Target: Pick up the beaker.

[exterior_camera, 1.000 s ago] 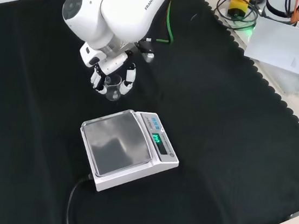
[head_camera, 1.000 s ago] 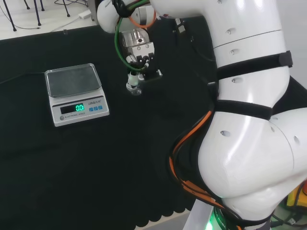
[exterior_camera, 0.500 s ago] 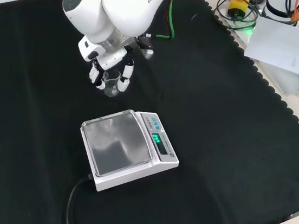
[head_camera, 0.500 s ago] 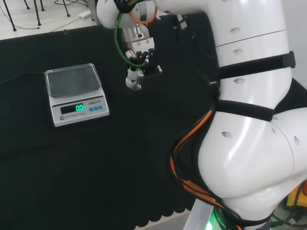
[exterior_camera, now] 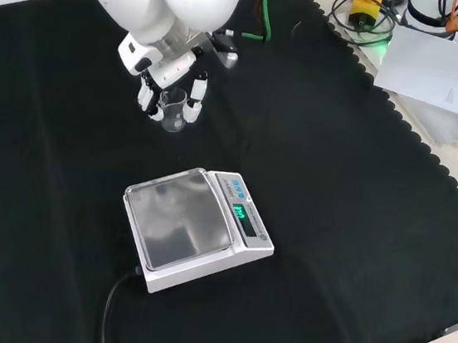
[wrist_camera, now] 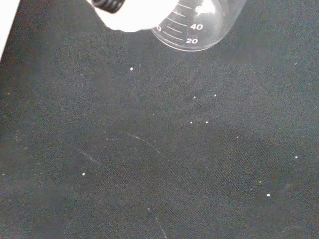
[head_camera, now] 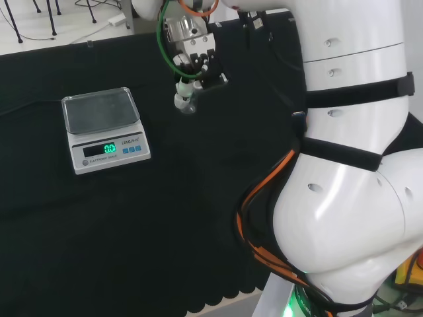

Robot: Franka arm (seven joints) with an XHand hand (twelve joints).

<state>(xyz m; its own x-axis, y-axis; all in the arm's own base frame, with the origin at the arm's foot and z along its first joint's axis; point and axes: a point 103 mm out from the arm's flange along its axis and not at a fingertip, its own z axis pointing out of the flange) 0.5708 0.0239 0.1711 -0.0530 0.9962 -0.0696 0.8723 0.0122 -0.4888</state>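
Curling its fingers around a small clear beaker [exterior_camera: 172, 108], the robot's hand [exterior_camera: 159, 75] is gripping the vessel from both sides in the front view, with white fingertips [exterior_camera: 193, 110] sitting right and left of the glass wall. Seen from the head view, the hand [head_camera: 190, 46] is hanging below the arm's wrist and the beaker [head_camera: 186, 102] is showing just beneath it, over the cloth [head_camera: 165, 218] rather than resting on it. From the wrist view, the beaker [wrist_camera: 199, 25] is showing its printed graduation marks and rounded bottom edge, with a blurred white part of the hand [wrist_camera: 132, 15] touching its side and bare black cloth [wrist_camera: 159, 159] lying beyond it.

A white electronic scale [exterior_camera: 197, 228] is sitting on the cloth [exterior_camera: 360, 196] nearer the front camera than the hand, clearly apart from the beaker; in the head view the scale [head_camera: 104, 129] is lying to the left of the hand. Its black cable [exterior_camera: 111, 316] is trailing toward the front view's lower edge. Open cloth is stretching on all sides of the hand, while the scalloped cloth edge [exterior_camera: 431, 163] is running along the front view's right, well away from the beaker.
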